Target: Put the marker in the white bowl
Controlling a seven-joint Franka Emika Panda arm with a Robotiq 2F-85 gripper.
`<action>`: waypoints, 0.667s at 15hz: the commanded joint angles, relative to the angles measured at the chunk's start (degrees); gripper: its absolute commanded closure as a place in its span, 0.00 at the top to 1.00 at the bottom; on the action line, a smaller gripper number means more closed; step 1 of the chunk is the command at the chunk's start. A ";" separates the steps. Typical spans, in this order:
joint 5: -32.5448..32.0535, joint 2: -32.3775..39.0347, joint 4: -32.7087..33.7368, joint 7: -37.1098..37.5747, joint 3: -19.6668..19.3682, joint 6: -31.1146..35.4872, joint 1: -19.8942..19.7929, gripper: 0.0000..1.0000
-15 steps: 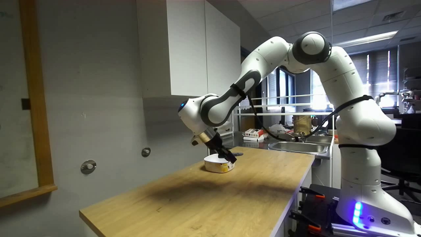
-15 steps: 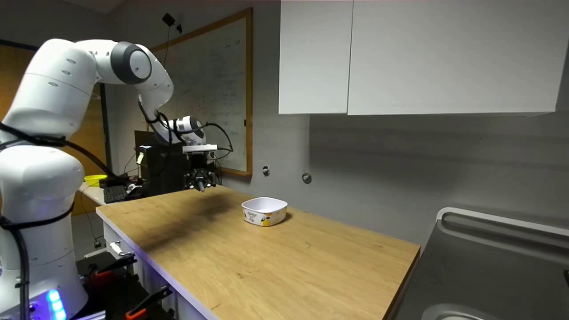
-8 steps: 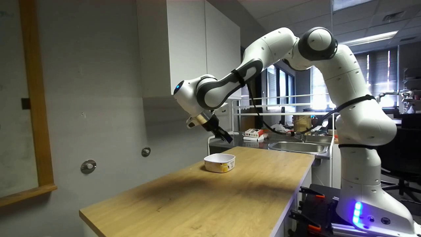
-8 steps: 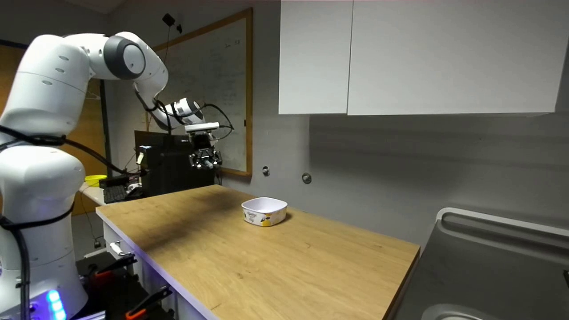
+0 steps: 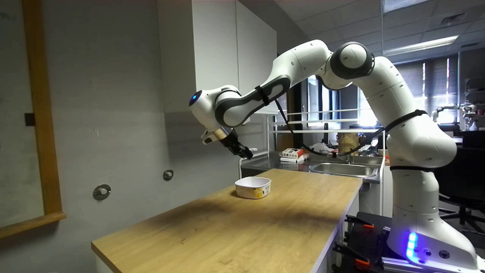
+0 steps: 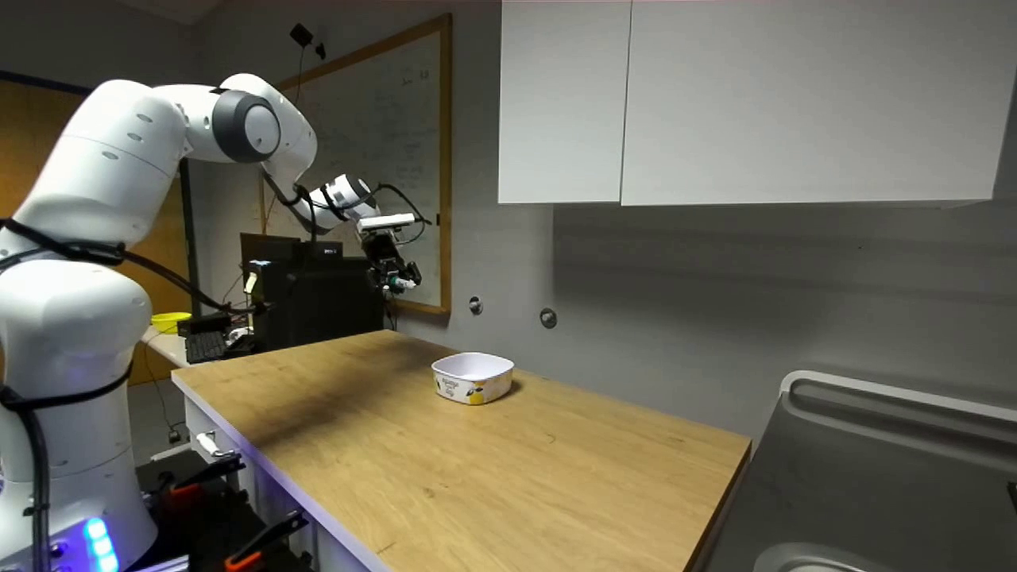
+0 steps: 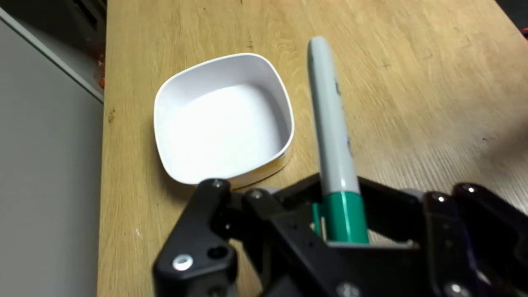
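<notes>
The white bowl (image 5: 253, 189) stands upright on the wooden table; it is rounded-square with a lemon print outside. It also shows in an exterior view (image 6: 473, 389) and in the wrist view (image 7: 218, 128), where its inside looks empty. My gripper (image 7: 340, 185) is shut on the marker (image 7: 332, 115), which has a grey body and a green cap. The cap sits between the fingers and the grey end sticks out past them. The gripper is in the air, higher than the bowl (image 5: 248, 153), and left of it in an exterior view (image 6: 401, 280). The marker is apart from the bowl.
The wooden table (image 5: 242, 231) runs along the wall. White cupboards (image 6: 739, 103) hang on the wall above. A metal sink (image 5: 343, 169) and a dark counter lie past the table's far end. A black computer (image 6: 318, 294) stands behind the arm.
My gripper has risen well above the table and moved toward the wall side, tilting a little, with the marker in it. The bowl has not moved.
</notes>
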 commanded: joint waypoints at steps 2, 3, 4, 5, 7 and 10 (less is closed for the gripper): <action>-3.08 6.37 7.82 -9.18 -0.33 0.83 -0.80 0.05; -3.58 7.30 8.88 -10.83 -0.65 1.16 -0.95 0.05; -3.83 7.98 9.72 -12.02 -0.92 1.36 -1.10 0.06; -3.76 8.24 10.03 -12.89 -1.19 2.04 -1.52 0.05; -3.34 8.35 10.11 -14.07 -1.77 3.23 -2.37 0.06; -2.26 7.54 8.27 -15.20 -2.40 5.55 -4.40 0.05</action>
